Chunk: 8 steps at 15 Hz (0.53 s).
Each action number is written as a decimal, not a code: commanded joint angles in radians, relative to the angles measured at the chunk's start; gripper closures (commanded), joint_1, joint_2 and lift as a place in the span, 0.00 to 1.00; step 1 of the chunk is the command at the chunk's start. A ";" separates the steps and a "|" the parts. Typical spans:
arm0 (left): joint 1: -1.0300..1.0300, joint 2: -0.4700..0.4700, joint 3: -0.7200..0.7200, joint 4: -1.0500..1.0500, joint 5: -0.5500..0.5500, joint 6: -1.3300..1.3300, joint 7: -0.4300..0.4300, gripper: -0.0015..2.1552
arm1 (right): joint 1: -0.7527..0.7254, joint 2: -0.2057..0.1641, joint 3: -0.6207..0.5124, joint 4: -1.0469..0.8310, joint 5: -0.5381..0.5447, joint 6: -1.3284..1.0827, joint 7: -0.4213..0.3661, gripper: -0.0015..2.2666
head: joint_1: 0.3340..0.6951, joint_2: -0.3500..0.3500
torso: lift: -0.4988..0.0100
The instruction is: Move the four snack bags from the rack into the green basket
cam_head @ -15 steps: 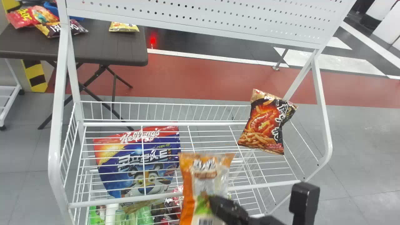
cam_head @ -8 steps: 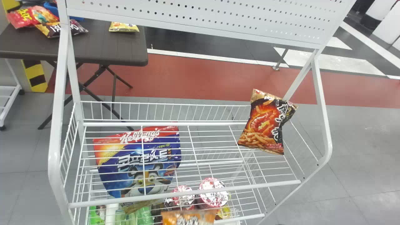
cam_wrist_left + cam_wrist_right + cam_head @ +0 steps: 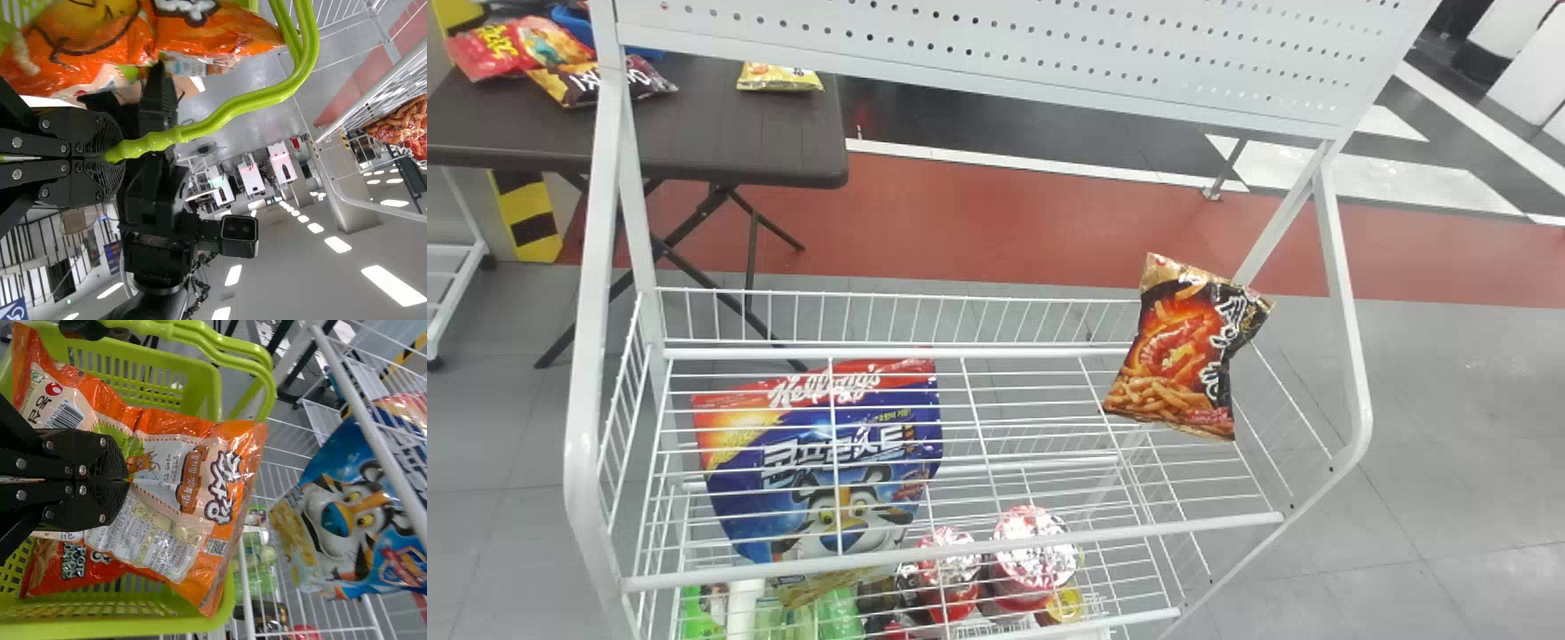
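Observation:
In the right wrist view my right gripper [image 3: 127,480] is clamped on an orange snack bag [image 3: 180,467] over the green basket [image 3: 220,607]; a red snack bag [image 3: 73,568] lies inside the basket. The left wrist view has my left gripper [image 3: 115,156] closed around the basket's green handle [image 3: 230,105], beside the orange bag [image 3: 87,63] and the right arm. On the right of the white rack [image 3: 951,560], in the head view, rests a black and orange snack bag [image 3: 1178,351]. A blue cereal bag [image 3: 827,471] shows behind rack wires on the left.
Below the rack's upper wires stand red cups [image 3: 1032,556] and green bottles [image 3: 838,613]. White uprights [image 3: 1347,338] frame the rack's sides, under a perforated panel [image 3: 996,53]. Behind it at left, a dark table [image 3: 720,133] carries several bags.
The orange bag has moved down and out of the head view's bottom edge with the right gripper, uncovering the red cups. The bag on the rack has stayed put.

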 commanded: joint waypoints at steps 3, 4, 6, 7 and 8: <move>0.002 0.002 0.002 0.001 0.004 -0.004 -0.006 0.86 | 0.009 -0.026 0.037 0.035 0.052 -0.022 -0.030 0.91 | 1.00 0.00 | 0.98; 0.003 0.002 0.002 0.001 0.004 -0.004 -0.008 0.86 | 0.011 -0.026 0.027 0.035 0.054 -0.025 -0.031 0.91 | 1.00 0.00 | 0.98; 0.005 0.002 0.002 -0.001 0.004 -0.004 -0.009 0.86 | 0.023 -0.026 0.011 0.018 0.037 -0.031 -0.031 0.78 | 1.00 0.00 | 0.98; 0.006 0.002 0.000 -0.002 0.004 -0.004 -0.009 0.86 | 0.025 -0.023 -0.001 0.006 0.025 -0.031 -0.031 0.34 | 1.00 0.00 | 0.98; 0.008 0.002 0.000 -0.004 0.004 -0.004 -0.009 0.86 | 0.028 -0.022 -0.010 -0.008 0.016 -0.031 -0.031 0.00 | 1.00 0.00 | 0.98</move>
